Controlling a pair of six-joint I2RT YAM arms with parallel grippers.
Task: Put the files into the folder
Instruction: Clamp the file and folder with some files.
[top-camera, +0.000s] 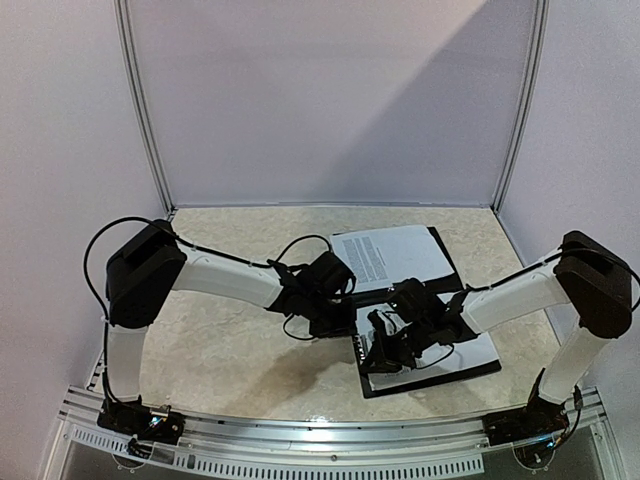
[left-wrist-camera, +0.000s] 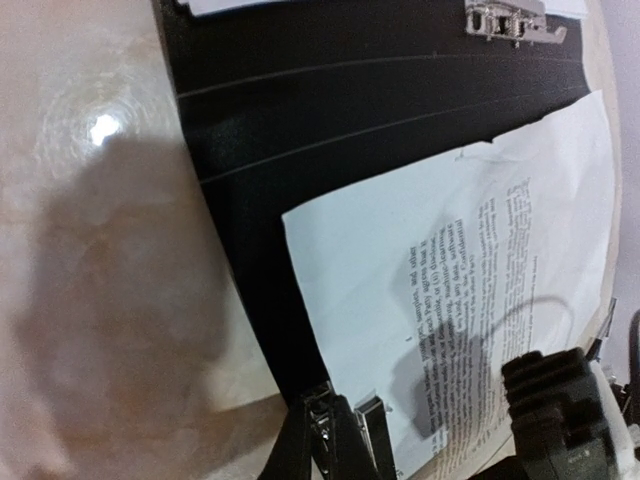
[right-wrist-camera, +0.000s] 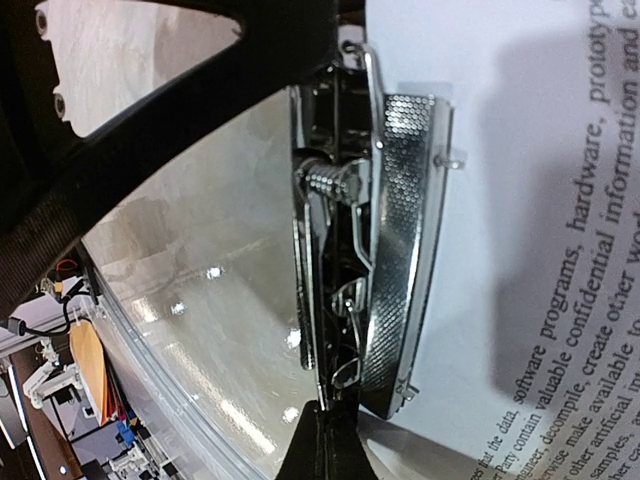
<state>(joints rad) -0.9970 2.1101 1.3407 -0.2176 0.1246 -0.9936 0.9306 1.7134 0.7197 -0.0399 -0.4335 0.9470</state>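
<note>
the folder (left-wrist-camera: 330, 120) is lying open toward 3 o'clock on the table (top-camera: 230, 340), with the files (left-wrist-camera: 400, 270) resting on its black inside. the left gripper (left-wrist-camera: 335, 445) is sitting clenched at the sheet's 7 o'clock corner, grasping nothing i can make out. the right gripper (right-wrist-camera: 325, 430) is clenched too, its tip touching the 6 o'clock end of the metal clip (right-wrist-camera: 395, 230). the sheets are probably light, floppy and slippery, so pinching a free edge is looking safest.

Open flat black binder folder (left-wrist-camera: 350, 110) lies on the beige marbled counter (top-camera: 220, 350), right of centre. White printed paper files (top-camera: 388, 255) rest on its far half. A metal spring clip (right-wrist-camera: 395, 250) sits at a sheet's edge.
</note>
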